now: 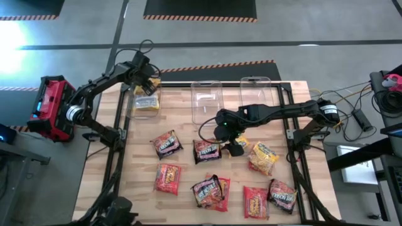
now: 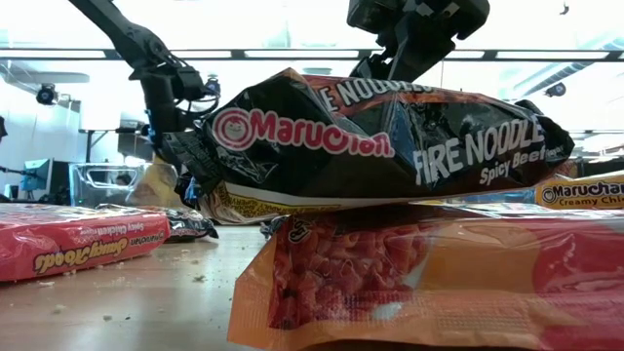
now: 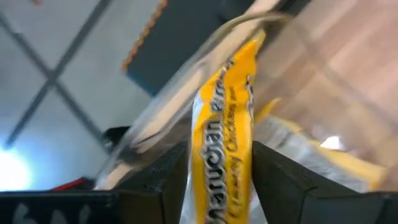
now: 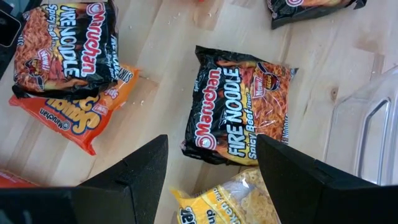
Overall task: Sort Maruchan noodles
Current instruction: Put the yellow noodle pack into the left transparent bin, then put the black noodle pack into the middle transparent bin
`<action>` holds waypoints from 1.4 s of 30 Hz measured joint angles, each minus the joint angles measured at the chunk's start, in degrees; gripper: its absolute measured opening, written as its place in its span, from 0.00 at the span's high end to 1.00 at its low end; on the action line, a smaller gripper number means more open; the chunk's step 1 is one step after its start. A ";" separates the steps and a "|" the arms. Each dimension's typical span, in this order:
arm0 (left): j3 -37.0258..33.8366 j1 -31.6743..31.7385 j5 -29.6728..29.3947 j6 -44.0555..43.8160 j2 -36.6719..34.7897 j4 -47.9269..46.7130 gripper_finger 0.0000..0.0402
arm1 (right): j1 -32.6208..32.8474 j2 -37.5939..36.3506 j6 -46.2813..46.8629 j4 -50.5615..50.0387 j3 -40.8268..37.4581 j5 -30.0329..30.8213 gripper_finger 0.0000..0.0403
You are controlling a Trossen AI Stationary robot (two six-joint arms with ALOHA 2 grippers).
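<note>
— Over by the leftmost clear bin, what is the left gripper doing?

— It hangs above that bin with its fingers pinched on a yellow Maruchan packet, held on edge. Another yellow packet lies inside the bin, below it.

— And the right gripper?

— Well to the right of that bin, low over the wooden table, jaws partly open and holding nothing. Its wrist camera looks straight down on a black Fire Noodle packet lying flat between the fingertips' line of sight, with a second yellow-and-clear packet just beside it.

— Where are the remaining noodles?

— Scattered on the table, nearer the front edge than the bin. A black packet resting on an orange one sits near the middle front; in the low view that black wrapper reads Fire Noodle Spicy Beef. A red packet lies to its left, another red one to its right, then a dark one.

— The other bins?

— Two more clear bins stand to the right of the first, along the table's far side.
</note>
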 joint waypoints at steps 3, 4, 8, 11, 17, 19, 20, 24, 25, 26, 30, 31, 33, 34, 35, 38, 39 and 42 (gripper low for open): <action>0.00 0.00 -5.19 -0.39 0.00 0.37 0.68 | 0.00 -0.01 0.00 0.02 0.00 -0.01 0.43; 0.00 0.01 -5.90 -0.50 0.00 0.53 0.70 | 0.00 0.01 0.00 0.02 0.00 -0.01 0.43; 0.00 -0.02 -7.70 -0.87 0.00 0.44 0.75 | 0.00 0.00 0.00 0.07 0.00 0.00 0.43; 0.00 -0.04 -10.67 -0.92 0.00 0.50 0.77 | 0.00 0.00 0.00 0.18 0.00 -0.01 0.43; 0.00 -0.02 -12.53 -2.04 0.00 0.70 0.77 | 0.00 0.01 0.00 0.99 0.00 0.00 0.43; 0.00 -0.02 -10.31 -2.17 0.10 0.20 0.77 | 0.00 0.01 0.00 1.22 0.00 0.01 0.43; -0.02 0.00 -7.87 -2.20 0.17 -0.25 0.77 | 0.02 -0.01 0.00 1.21 0.00 0.01 0.43; -0.02 -0.07 -1.96 -2.26 0.17 0.05 0.77 | 0.01 0.01 0.00 1.26 0.00 0.00 0.43; -0.02 -0.09 -2.86 -2.48 0.12 0.12 0.77 | 0.00 0.01 0.00 1.28 0.00 0.01 0.43; -0.03 -0.09 -3.83 -2.64 -0.05 0.10 0.77 | 0.01 0.01 0.00 1.29 0.00 0.00 0.43; -0.09 -0.02 -4.50 -3.03 -2.79 0.13 0.77 | 0.00 0.01 0.00 1.36 0.00 -0.01 0.43; -0.09 -0.02 -4.22 -3.03 -3.78 0.12 0.77 | 0.02 0.00 0.00 1.40 0.00 0.01 0.43; -0.11 -0.09 -3.81 -3.27 -6.07 0.09 0.77 | 0.02 0.01 0.00 1.44 0.00 -0.01 0.43; -0.11 -0.11 -3.74 -3.75 -7.57 0.05 0.77 | 0.00 0.01 0.00 1.46 0.00 0.01 0.43; -0.11 -0.11 -3.70 -4.44 -9.06 -0.22 0.77 | 0.02 0.00 0.00 1.46 0.00 0.00 0.43; -0.12 -0.12 -0.91 -7.60 -13.83 -3.02 0.77 | 0.01 0.00 -0.06 1.53 0.00 0.01 0.43; -0.40 -0.26 2.26 -9.52 -15.45 -3.44 0.77 | 0.00 -0.01 0.00 1.53 0.00 0.01 0.43; -3.22 -1.45 13.69 -14.55 -21.02 -2.83 0.77 | 0.00 0.00 0.00 3.97 0.00 0.01 0.43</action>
